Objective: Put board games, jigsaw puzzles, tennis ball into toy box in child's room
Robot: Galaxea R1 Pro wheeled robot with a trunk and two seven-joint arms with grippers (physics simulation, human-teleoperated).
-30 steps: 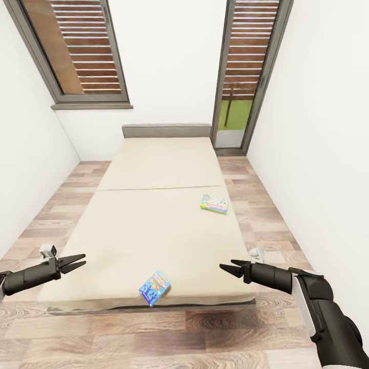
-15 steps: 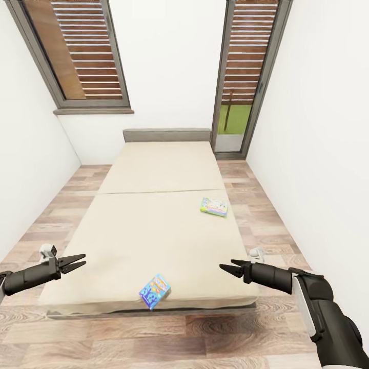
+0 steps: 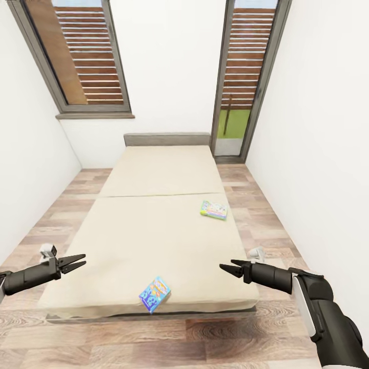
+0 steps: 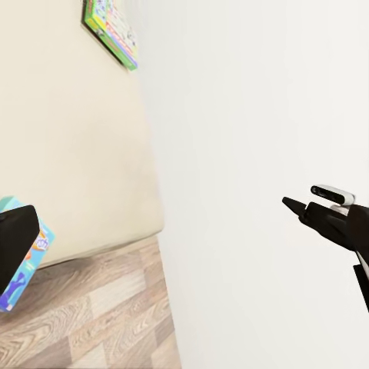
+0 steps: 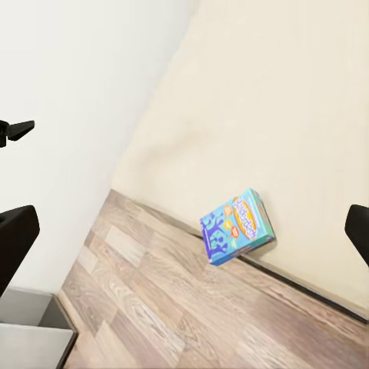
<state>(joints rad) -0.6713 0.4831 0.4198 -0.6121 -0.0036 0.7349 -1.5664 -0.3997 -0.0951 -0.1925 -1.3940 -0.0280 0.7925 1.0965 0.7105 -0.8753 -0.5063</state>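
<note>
The robot faces the foot of the bed, which runs away from it down a narrow room with white walls, a wood-plank floor and two tall grey-framed windows at the far end. Two board games lie on the beige mattress. The blue board game sits at the near edge of the bed, slightly left of centre, tilted on its corner line and partly overhanging the foot of the mattress. The green board game lies flat further off, near the right edge, about midway along the bed.

Both arms are held out low on either side of the bed's near end. The left gripper hangs over the near left corner with its fingers parted and nothing between them. The right gripper hangs over the near right corner, likewise spread and empty. The blue board game lies between the two grippers, a little nearer than both and well apart from each. The green board game is beyond the right gripper, well apart from it.
</note>
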